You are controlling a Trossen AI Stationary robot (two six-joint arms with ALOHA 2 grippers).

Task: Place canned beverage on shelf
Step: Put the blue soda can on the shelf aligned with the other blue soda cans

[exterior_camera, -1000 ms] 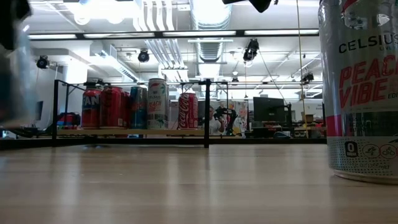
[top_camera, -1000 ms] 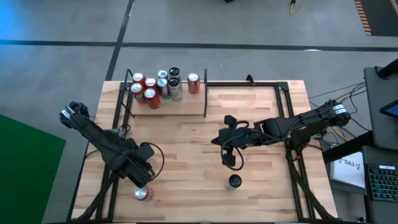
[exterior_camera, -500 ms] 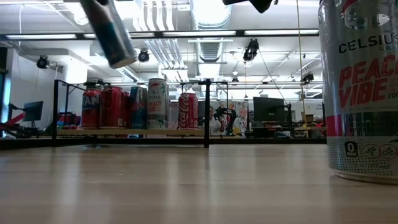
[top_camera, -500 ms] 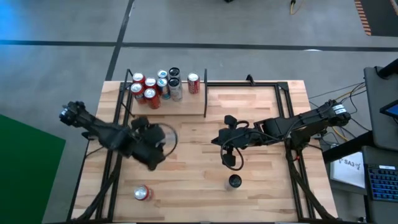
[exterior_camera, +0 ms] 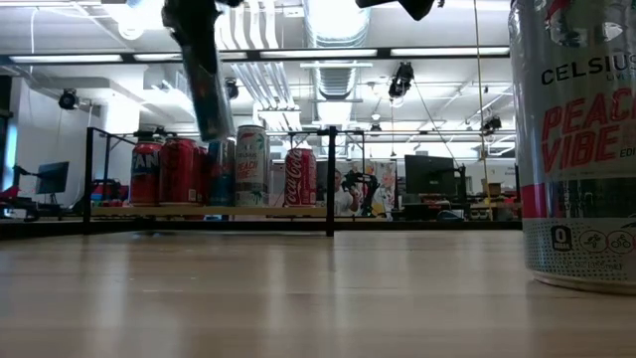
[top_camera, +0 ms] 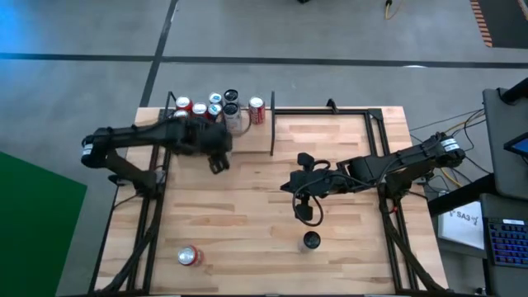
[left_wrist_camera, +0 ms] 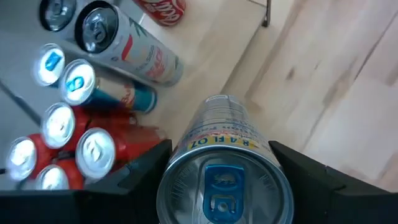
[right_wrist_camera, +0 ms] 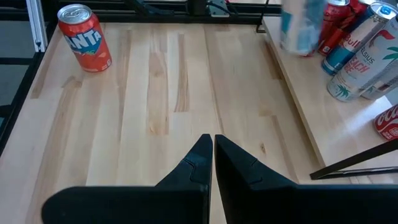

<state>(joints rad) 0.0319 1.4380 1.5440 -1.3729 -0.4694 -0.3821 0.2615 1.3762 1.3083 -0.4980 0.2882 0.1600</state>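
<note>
My left gripper (top_camera: pixel 216 155) grips a silver canned beverage (left_wrist_camera: pixel 222 180) with a blue tab. It holds the can in the air just in front of the shelf (top_camera: pixel 247 142), a light wood board edged by black rods at the table's far left. Several cans (top_camera: pixel 206 114) stand upright on that board. In the low view the held can (exterior_camera: pixel 204 80) hangs tilted, above and in front of the cans on the shelf (exterior_camera: pixel 224 171). My right gripper (right_wrist_camera: pixel 213 149) is shut on nothing and hovers over the table's middle (top_camera: pixel 289 185). My left gripper pinches the can between its two fingers (left_wrist_camera: pixel 143 171), one on each side of its upper wall (left_wrist_camera: pixel 186 146), just below the top rim. The fingers come from above, slanting down toward the right. The can is tilted, its lower end (exterior_camera: pixel 214 129) clear of table and shelf.
A Fanta can (top_camera: pixel 188 256) stands near the table's front left, also seen in the right wrist view (right_wrist_camera: pixel 84 37). A Celsius can (top_camera: pixel 310 241) stands near the front middle, close to the low camera (exterior_camera: pixel 576 139). A black upright divider rod (top_camera: pixel 273 124) bounds the shelf's right end.
My left gripper has swung from the table's near left, beside the Fanta can, toward the far edge and upward to the shelf's front, turning as it went. The silver can has travelled with it, clear of the table. The Fanta can has stayed put.
</note>
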